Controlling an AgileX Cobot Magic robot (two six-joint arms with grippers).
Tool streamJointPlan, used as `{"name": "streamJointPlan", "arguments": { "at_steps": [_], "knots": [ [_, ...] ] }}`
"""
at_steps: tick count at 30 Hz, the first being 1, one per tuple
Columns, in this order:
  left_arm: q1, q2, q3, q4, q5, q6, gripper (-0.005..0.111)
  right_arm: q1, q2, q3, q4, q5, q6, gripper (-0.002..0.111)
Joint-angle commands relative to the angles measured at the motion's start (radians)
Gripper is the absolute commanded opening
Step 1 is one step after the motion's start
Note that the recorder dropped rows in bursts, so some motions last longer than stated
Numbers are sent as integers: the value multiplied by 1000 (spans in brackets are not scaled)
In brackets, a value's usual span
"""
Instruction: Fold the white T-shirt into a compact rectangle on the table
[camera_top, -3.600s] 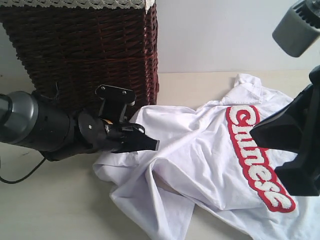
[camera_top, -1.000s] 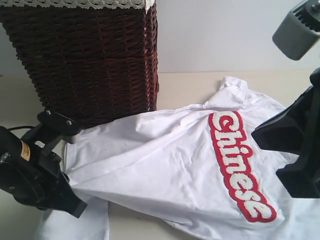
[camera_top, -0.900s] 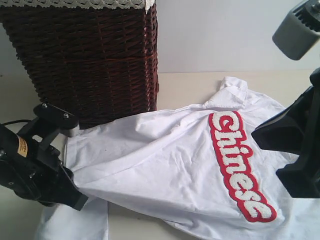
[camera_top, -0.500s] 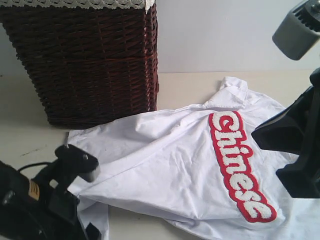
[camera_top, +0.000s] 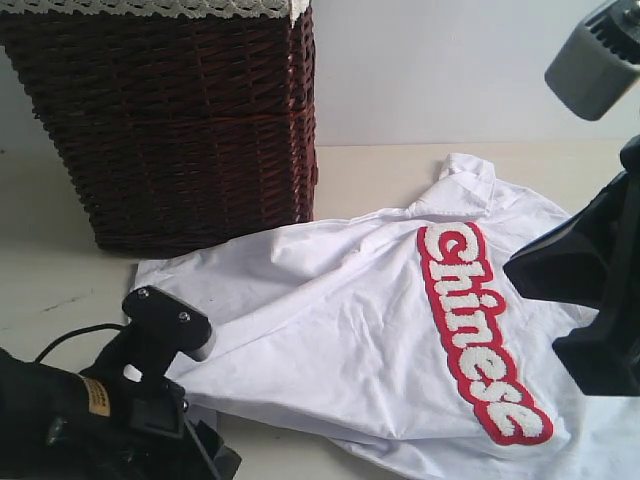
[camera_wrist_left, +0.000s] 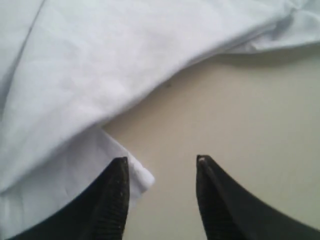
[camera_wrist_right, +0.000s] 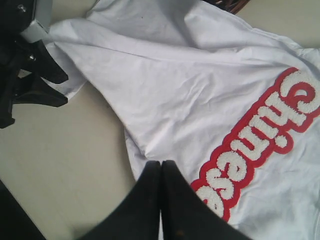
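the table (camera_top: 400, 165) fills the exterior view, with the basket (camera_top: 180, 120) standing at 11 o'clock. the white t-shirt (camera_top: 340, 320) lies on the table, spread face up from the centre out to 4 o'clock. its far left edge nearly touches the basket's foot, and the red-edged lettering (camera_top: 478, 330) runs down toward 5 o'clock.

the shirt looks roughly spread but still rumpled along its near edge, so the step in hand seems to be readying a first fold. to do it well, the loose corner (camera_wrist_left: 142, 177) should be taken squarely, both layers together. then it should be carried low and straight across so no crease drags under.

the left arm (camera_top: 90, 420) crouches low at 7 o'clock, wrist angled down at the table. the left gripper (camera_wrist_left: 161, 162) has its jaws parted with nothing between them. one tip is just beside that corner, the other over bare table. the right arm (camera_top: 590, 290) hangs at 3 o'clock above the shirt. the right gripper (camera_wrist_right: 161, 165) has its tips pressed together over the cloth near the lettering. whether it pinches any fabric i cannot tell.
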Motion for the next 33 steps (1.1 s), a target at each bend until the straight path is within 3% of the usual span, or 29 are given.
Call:
{"name": "streamJointPlan", "arguments": {
  "at_steps": [1,9,11,12,14,20,27,33],
  "knots": [
    [-2,112,-21,-10,-38,-13,43,2,-4,4,-8,-3,0,0],
    [29,242,-79,-4,-7,-20,43,2,-4,4,-5,-3,0,0],
    [36,243,-79,26,81,-20,32,2,-4,4,-5,-3,0,0],
    [38,243,-79,57,176,-20,15,2,-4,4,-5,-3,0,0],
    [38,243,-79,89,320,-20,0,2,-4,4,-5,-3,0,0],
    [38,200,25,82,511,-26,0,2,-4,4,-5,-3,0,0],
    [36,63,72,36,521,-49,0,2,-4,4,-5,-3,0,0],
    [-41,-115,72,6,527,-57,0,2,-4,4,-5,-3,0,0]
  ]
}}
